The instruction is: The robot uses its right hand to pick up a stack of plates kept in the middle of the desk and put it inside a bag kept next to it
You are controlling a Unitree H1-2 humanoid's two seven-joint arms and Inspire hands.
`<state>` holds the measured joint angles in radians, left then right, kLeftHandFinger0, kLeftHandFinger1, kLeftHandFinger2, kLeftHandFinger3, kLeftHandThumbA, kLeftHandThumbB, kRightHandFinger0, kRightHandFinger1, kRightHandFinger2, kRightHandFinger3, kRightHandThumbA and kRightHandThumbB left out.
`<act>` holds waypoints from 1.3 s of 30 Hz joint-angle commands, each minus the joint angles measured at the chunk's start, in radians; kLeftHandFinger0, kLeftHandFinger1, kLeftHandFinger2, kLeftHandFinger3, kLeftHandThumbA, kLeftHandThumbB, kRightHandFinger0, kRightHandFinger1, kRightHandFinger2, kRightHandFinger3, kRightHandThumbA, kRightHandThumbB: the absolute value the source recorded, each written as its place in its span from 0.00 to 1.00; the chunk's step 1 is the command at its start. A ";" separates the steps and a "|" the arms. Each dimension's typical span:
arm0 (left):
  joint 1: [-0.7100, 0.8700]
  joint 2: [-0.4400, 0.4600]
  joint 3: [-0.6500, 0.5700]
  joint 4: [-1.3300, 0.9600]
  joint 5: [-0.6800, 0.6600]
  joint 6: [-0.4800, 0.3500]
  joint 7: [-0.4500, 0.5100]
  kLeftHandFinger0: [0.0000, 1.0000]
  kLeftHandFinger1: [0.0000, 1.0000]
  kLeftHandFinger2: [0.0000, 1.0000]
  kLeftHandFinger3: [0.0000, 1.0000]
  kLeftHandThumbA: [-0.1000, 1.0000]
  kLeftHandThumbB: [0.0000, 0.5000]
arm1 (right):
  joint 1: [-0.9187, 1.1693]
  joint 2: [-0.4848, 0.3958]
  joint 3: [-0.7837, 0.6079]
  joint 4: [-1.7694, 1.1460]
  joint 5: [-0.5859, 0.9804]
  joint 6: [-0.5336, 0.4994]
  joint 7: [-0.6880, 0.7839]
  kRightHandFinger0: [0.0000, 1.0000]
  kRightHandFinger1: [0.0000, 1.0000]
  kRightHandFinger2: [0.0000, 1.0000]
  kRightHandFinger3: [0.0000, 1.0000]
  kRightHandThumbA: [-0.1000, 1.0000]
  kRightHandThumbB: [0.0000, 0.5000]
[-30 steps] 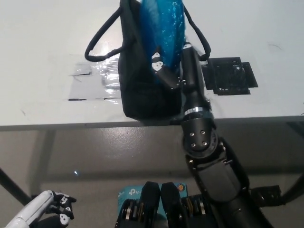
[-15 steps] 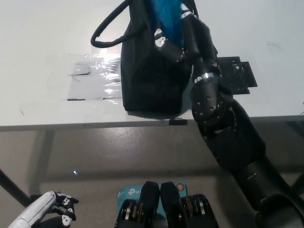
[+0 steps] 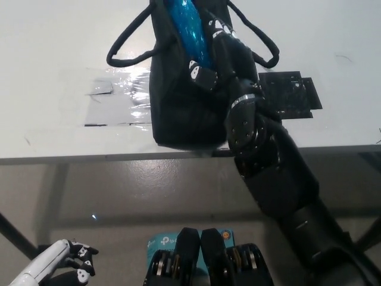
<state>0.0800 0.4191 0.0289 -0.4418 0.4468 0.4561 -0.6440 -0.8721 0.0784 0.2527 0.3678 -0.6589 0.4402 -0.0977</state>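
A black bag (image 3: 178, 101) stands on the white desk (image 3: 53, 65), its mouth open upward and its handles looping out to both sides. The blue stack of plates (image 3: 189, 27) sits upright inside the bag's mouth, with only a narrow strip showing. My black right hand (image 3: 217, 53) reaches into the bag's top and is shut on the stack of plates, with its fingers curled over the right side. The white left hand (image 3: 56, 267) hangs low at the lower left, below the desk's level, away from the bag.
A clear plastic sheet (image 3: 116, 98) lies taped on the desk left of the bag. A black mat (image 3: 292, 95) lies to the bag's right, partly behind my right forearm. The desk's front edge (image 3: 89, 156) runs just below the bag.
The blue stack has sunk deeper into the bag, with less of it showing. My right hand has moved leftward into the bag's mouth. The left hand has stayed put.
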 commanded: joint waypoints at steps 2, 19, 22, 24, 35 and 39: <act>-0.006 0.005 0.018 -0.006 -0.029 0.014 0.014 0.75 0.76 0.75 0.75 0.00 0.00 | -0.012 0.048 -0.108 -0.006 -0.231 0.030 0.017 1.00 1.00 1.00 1.00 0.95 1.00; 0.025 0.011 0.000 -0.003 -0.041 0.014 0.035 0.74 0.75 0.75 0.74 0.00 0.00 | -0.044 -0.043 -0.145 -0.592 -0.344 0.030 0.294 1.00 1.00 1.00 1.00 1.00 0.94; 0.027 0.013 0.007 -0.003 -0.050 0.014 0.038 0.73 0.74 0.74 0.73 0.00 0.00 | -0.020 -0.097 -0.178 -0.768 -0.342 0.030 0.415 1.00 1.00 1.00 1.00 1.00 0.84; 0.029 0.018 0.008 -0.002 -0.048 0.014 0.035 0.73 0.74 0.73 0.72 0.00 0.00 | 0.004 -0.131 -0.215 -0.881 -0.336 0.030 0.489 1.00 1.00 1.00 1.00 1.00 0.80; 0.024 0.009 0.026 0.006 -0.034 0.014 0.040 0.76 0.76 0.76 0.74 0.00 0.00 | 0.548 -0.270 -0.515 -1.078 0.149 0.000 0.437 1.00 1.00 1.00 1.00 0.79 0.60; 0.030 0.012 0.023 0.000 -0.020 0.014 0.035 0.78 0.78 0.78 0.75 0.00 0.00 | 0.800 -0.213 -0.568 -0.845 0.317 -0.263 0.322 1.00 1.00 1.00 1.00 0.60 0.54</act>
<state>0.0968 0.4157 0.0250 -0.4115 0.4311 0.4552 -0.6416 -0.3999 -0.1323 -0.1855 -0.5660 -0.7635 0.4516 0.2680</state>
